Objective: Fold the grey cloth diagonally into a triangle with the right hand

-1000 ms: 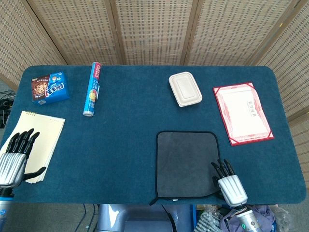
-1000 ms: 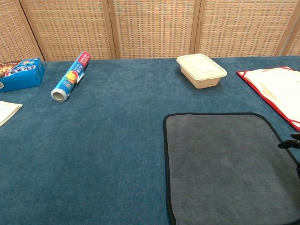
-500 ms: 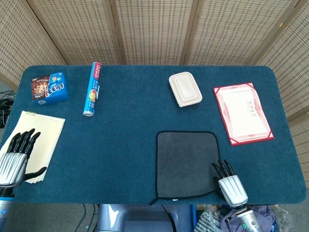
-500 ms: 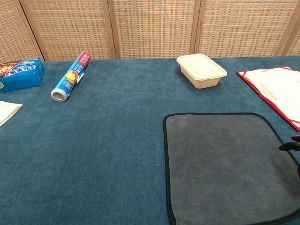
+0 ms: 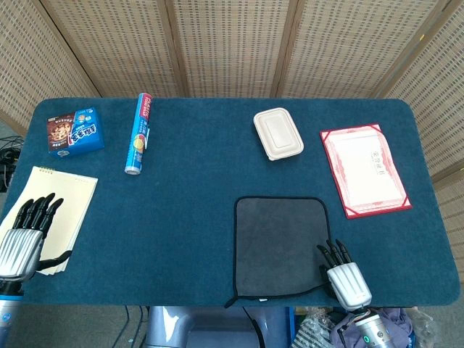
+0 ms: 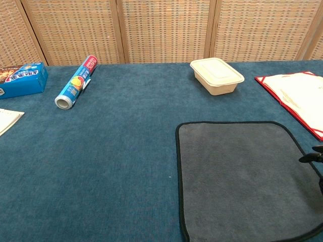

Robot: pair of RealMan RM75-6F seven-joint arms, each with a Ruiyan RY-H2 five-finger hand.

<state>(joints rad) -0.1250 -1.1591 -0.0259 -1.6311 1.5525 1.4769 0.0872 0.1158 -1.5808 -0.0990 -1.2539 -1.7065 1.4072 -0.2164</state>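
The grey cloth (image 5: 281,245) with a black hem lies flat and unfolded near the table's front edge, right of centre; the chest view shows the cloth (image 6: 242,176) filling the lower right. My right hand (image 5: 345,275) hovers at the cloth's near right corner, fingers spread and pointing away from me, holding nothing. Only its dark fingertips (image 6: 309,157) peek in at the right edge of the chest view. My left hand (image 5: 25,235) is far off at the left edge, open above a notepad.
A cream notepad (image 5: 61,210) lies under the left hand. Along the back sit a blue cookie box (image 5: 75,132), a blue roll (image 5: 138,133) and a cream lidded container (image 5: 278,133). A red-bordered certificate (image 5: 365,169) lies right of the cloth.
The left hand has shifted very slightly. The right hand stays where it was, and the cloth's near right edge has shifted slightly.
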